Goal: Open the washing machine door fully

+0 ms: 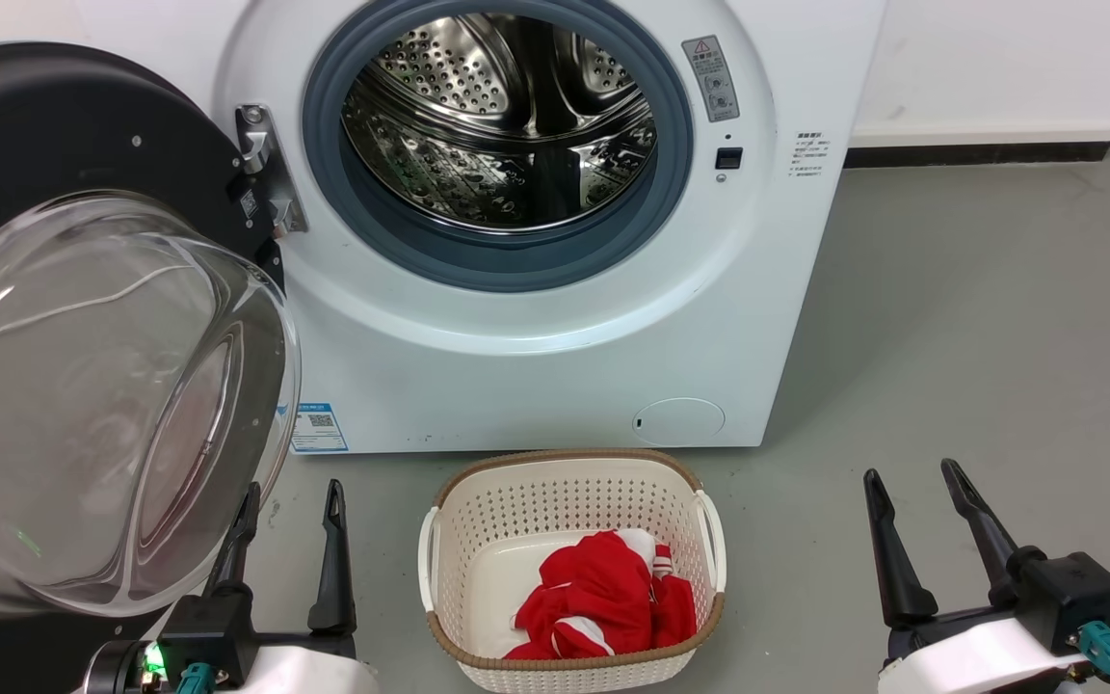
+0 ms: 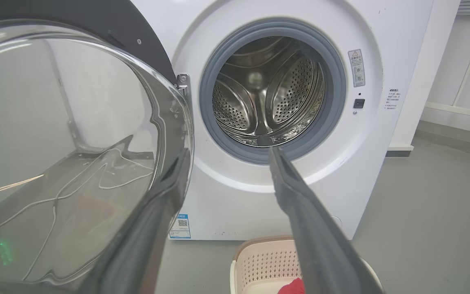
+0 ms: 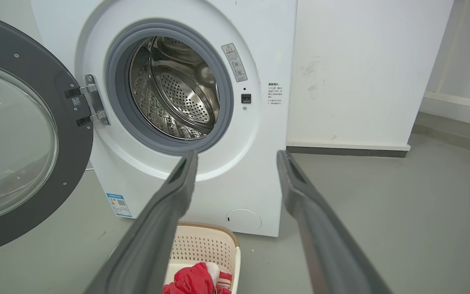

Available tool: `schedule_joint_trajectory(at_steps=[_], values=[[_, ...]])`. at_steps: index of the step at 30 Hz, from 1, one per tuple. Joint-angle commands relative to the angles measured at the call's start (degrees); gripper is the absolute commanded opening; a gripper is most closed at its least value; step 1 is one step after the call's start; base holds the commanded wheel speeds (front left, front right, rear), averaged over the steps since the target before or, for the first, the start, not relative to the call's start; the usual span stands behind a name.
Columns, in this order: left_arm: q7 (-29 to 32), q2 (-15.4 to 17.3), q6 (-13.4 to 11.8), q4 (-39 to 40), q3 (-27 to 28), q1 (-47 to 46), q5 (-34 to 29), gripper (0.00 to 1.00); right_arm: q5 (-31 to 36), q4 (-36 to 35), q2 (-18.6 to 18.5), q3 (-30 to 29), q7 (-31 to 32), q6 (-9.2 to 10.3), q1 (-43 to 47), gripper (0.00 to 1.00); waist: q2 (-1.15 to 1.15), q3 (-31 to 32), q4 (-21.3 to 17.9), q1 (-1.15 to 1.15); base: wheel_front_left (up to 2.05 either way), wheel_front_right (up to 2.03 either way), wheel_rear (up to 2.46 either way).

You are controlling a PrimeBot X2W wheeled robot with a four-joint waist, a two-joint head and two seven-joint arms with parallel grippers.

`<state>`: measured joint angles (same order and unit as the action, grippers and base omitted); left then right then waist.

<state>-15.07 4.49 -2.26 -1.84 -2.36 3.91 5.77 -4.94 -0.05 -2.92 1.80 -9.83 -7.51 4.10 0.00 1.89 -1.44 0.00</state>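
L end effector (image 1: pixel 293 485), R end effector (image 1: pixel 910 468) released; washing machine door (image 1: pixel 54 125) wide open left, dome (image 1: pixel 102 405) twd robot.

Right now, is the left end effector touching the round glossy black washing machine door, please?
Cannot tell: in the head view the left end effector overlaps the washing machine door, showing neither contact nor gap.

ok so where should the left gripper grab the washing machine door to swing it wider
Probably the flat black rim of the washing machine door, low down and away from the hinge. The left gripper, open, could come from below, one finger each side. The domed glass bowl looks too wide and smooth to pinch.
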Motion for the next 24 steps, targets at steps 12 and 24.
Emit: schedule_joint_trajectory(at_steps=[12,24], values=[[0.00,-0.24,1.05,-0.15,0.17,-0.02,0.23,0.00,-0.18,0.54,0.00,0.03,-0.19,0.00,-0.03,0.00,0.00,0.23,0.28,0.00,0.00,0.00,0.00],[3.56,-0.51,2.56,-3.33,1.66,-1.42,13.64,0.00,-14.52,3.37,-0.83,-0.09,1.43,0.00,-1.17,0.00,0.00,0.03,0.38,0.00,0.00,0.00,0.00]])
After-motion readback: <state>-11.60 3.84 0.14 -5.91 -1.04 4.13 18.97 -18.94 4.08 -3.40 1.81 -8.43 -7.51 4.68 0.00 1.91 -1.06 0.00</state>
